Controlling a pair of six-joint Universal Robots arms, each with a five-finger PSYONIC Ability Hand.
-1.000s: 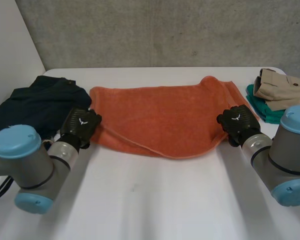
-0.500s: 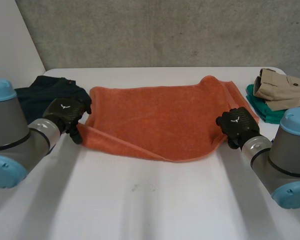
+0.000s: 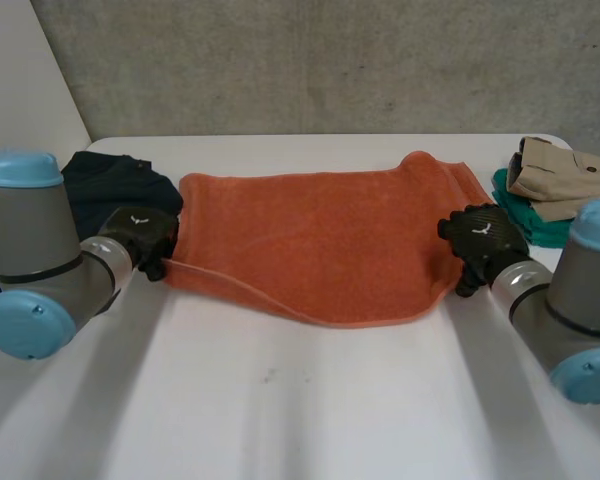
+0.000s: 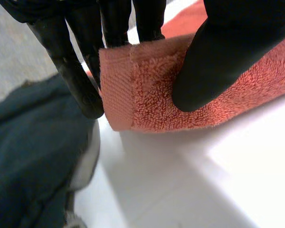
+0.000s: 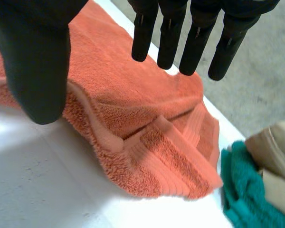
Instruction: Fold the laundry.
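Observation:
An orange towel (image 3: 320, 240) lies folded across the middle of the white table (image 3: 300, 400). My left hand (image 3: 145, 235) is at its near left corner. In the left wrist view the thumb (image 4: 218, 57) and fingers (image 4: 114, 28) pinch the doubled towel corner (image 4: 147, 90), held just off the table. My right hand (image 3: 480, 240) is at the towel's right end. Seen from the right wrist, its fingers (image 5: 171, 33) are straight and its thumb (image 5: 38, 61) stands apart above the towel's layered right corner (image 5: 152, 142), which rests on the table unheld.
A dark navy garment (image 3: 110, 180) lies bunched at the left beside my left hand, and appears again (image 4: 33, 156) under that hand. At the far right a beige garment (image 3: 565, 175) sits on a green cloth (image 3: 525, 215), close to the towel's corner (image 5: 247, 190). A concrete wall stands behind.
My left hand shifted left, closed on the towel's near left corner and drew that edge straighter. My right hand's fingers opened and let go of the right end.

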